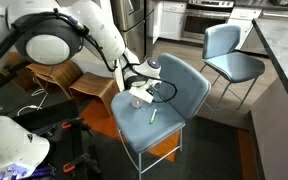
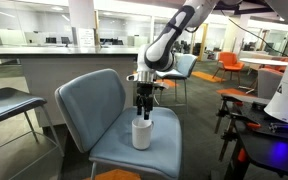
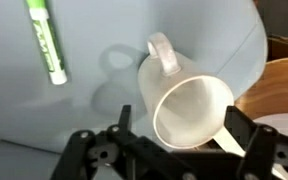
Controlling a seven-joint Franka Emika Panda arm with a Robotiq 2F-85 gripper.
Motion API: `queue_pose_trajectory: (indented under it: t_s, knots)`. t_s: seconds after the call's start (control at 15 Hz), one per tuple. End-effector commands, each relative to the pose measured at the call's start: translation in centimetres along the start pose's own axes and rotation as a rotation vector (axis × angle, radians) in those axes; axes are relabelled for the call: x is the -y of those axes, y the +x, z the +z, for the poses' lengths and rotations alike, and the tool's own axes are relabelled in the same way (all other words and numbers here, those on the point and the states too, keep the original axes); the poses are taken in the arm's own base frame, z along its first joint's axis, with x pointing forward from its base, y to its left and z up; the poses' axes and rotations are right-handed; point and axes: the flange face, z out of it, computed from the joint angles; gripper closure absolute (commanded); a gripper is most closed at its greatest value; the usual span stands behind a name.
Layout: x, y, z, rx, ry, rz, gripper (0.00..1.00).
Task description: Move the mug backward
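The mug (image 3: 189, 105) is a whitish translucent cup with a handle. It stands on the blue-grey chair seat (image 3: 104, 90) and shows in both exterior views (image 1: 141, 97) (image 2: 141, 134). My gripper (image 3: 181, 130) hangs straight above it, with its fingers on either side of the rim (image 2: 142, 112) (image 1: 141, 86). The right finger is close against the mug and a gap shows at the left finger. The jaws look open. The mug rests on the seat.
A thin green pen (image 3: 46, 40) (image 1: 152, 115) lies on the same seat beside the mug. The chair's backrest (image 2: 89, 95) rises behind. Another blue chair (image 1: 229, 50) and wooden furniture (image 1: 54, 75) stand nearby. The seat edge (image 3: 254, 60) is close to the mug.
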Motion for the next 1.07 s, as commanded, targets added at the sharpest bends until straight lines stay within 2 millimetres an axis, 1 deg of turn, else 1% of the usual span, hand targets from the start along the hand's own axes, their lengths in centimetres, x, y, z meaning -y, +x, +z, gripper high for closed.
queue_pose_trajectory:
  t_s: [0.0, 0.07, 0.13, 0.2, 0.33, 0.53, 0.6, 0.67, 0.73, 0.8, 0.93, 1.0]
  knots:
    - [-1.1, 0.6, 1.3, 0.031, 0.010, -0.009, 0.00]
    - [-1.4, 0.6, 1.7, 0.035, 0.011, -0.014, 0.00]
    - [-1.6, 0.6, 2.1, 0.038, 0.017, -0.016, 0.05]
    - [-1.8, 0.6, 2.4, 0.040, 0.025, -0.021, 0.26]
    - [-2.0, 0.7, 2.8, 0.039, 0.052, -0.029, 0.31]
    - [-2.2, 0.5, 3.4, 0.054, 0.066, -0.031, 0.56]
    - [-2.3, 0.3, 3.4, 0.056, 0.065, -0.029, 0.63]
    - [-2.5, 0.3, 3.4, 0.056, 0.063, -0.027, 0.72]
    - [-2.5, 0.2, 3.2, 0.057, 0.056, -0.026, 0.78]
    - [-2.5, 0.3, 3.2, 0.060, 0.050, -0.026, 0.87]
    - [-2.5, 0.5, 3.0, 0.059, 0.030, -0.031, 0.99]
    - [-2.5, 0.7, 2.9, 0.055, 0.025, -0.030, 1.00]
